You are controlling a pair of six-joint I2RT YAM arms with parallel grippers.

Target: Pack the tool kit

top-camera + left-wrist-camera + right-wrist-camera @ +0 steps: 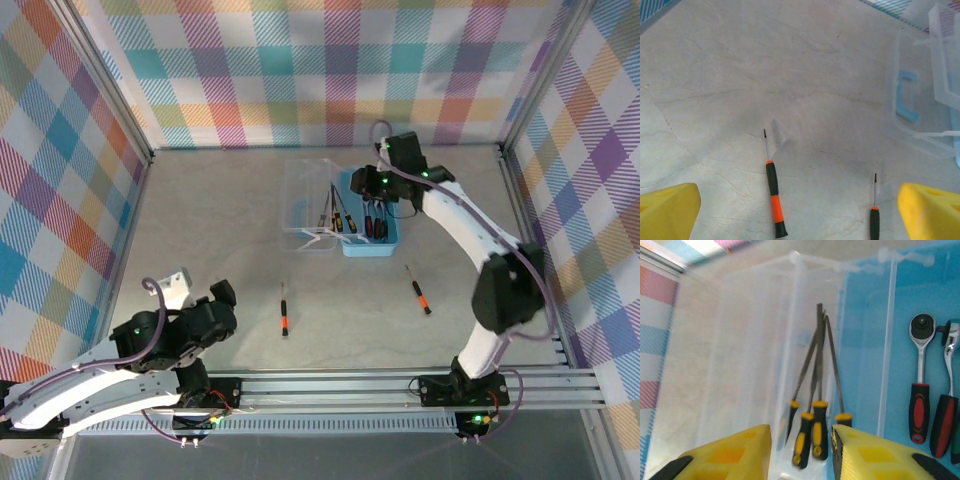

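The light-blue box (388,245) of the tool kit stands open at mid-table, its clear lid (305,205) laid out to the left. My right gripper (365,183) hovers over the hinge side. In the right wrist view its yellow fingers (730,455) stand apart, and my right gripper (801,436) is open over several black-and-yellow-handled tools (819,432) without touching them. A metal ratchet (920,385) lies in the blue base. Three black-and-orange screwdrivers (285,312) (420,290) lie loose on the table. My left gripper (799,200) is open above one screwdriver (774,195); the other screwdrivers lie to its right.
Checked walls enclose the table on three sides. A metal rail (400,385) runs along the near edge by the arm bases. The lid's blue latch (905,97) shows at the right of the left wrist view. Bare table lies between the loose screwdrivers.
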